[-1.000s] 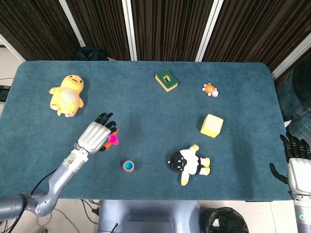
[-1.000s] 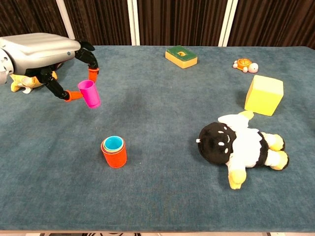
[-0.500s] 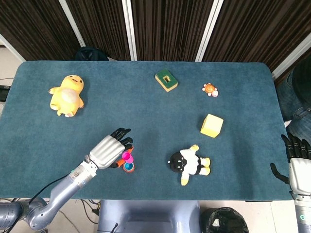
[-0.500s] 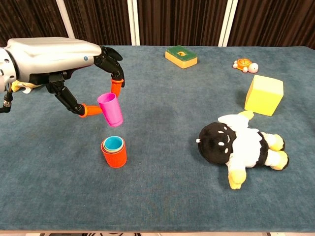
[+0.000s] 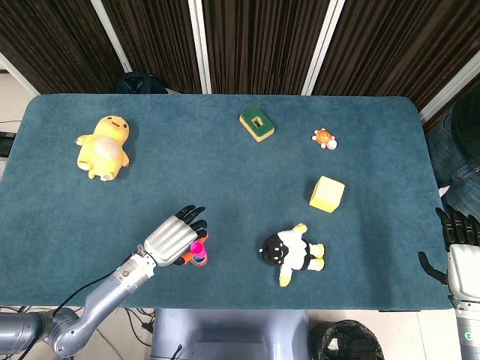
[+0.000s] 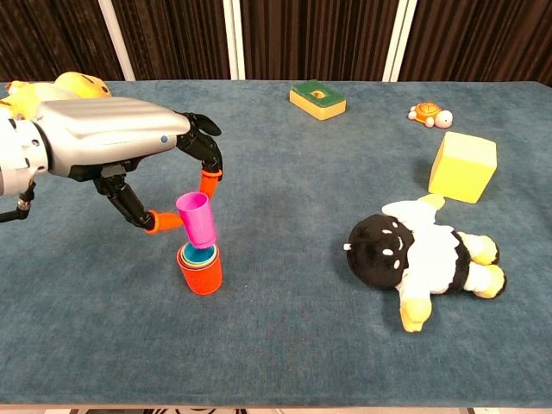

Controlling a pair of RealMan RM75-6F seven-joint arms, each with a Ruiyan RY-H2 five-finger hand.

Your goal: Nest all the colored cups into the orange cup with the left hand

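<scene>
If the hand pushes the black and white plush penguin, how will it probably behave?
The plush penguin looks soft, so it would probably squash and flop rather than stay stiff. It lies flat on the table, so it would likely slide or drag, not roll or tip.

The left hand (image 6: 129, 159) has a shiny silver back, black fingers and orange fingertips (image 6: 208, 182). The right hand (image 5: 459, 241) has black fingers and a silver-grey back too.
</scene>
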